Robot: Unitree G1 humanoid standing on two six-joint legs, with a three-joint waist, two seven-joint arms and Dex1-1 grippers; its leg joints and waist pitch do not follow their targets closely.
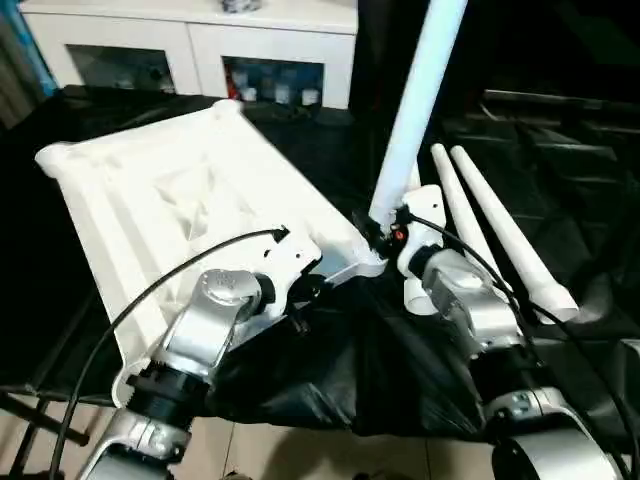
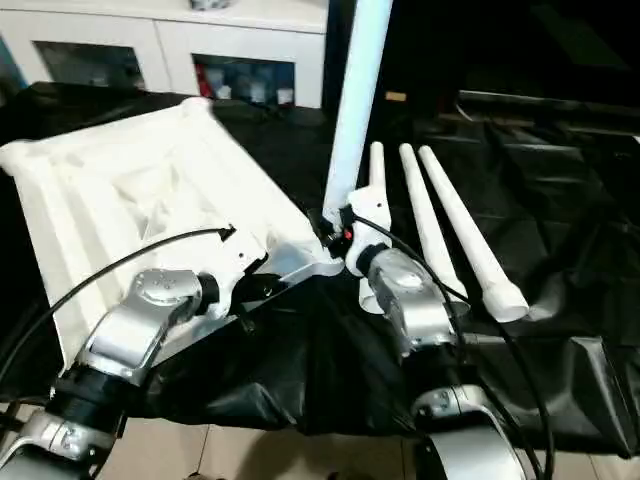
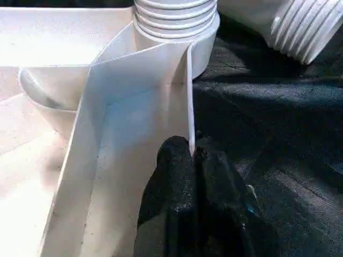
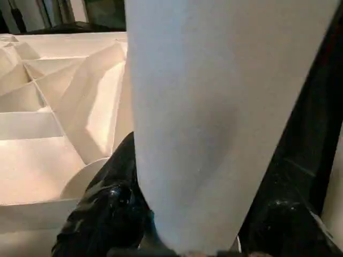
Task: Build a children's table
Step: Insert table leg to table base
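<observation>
No text, label, brand, number or sign can be read on anything here. The white plastic parts are plain, and the items behind the cabinet's glass doors (image 1: pixel 270 80) are too small to make out.

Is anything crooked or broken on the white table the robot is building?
Nothing looks broken. The table top lies upside down, ribs up, as it should while legs go in. The one standing leg leans a little at its corner socket, held by the right gripper. Three spare legs lie beside it.

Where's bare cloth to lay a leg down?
Free: black cloth right of the loose legs, and the front strip between the forearms. Crowded: the tabletop corner, where one end effector grips the rim and the other the upright leg.
</observation>
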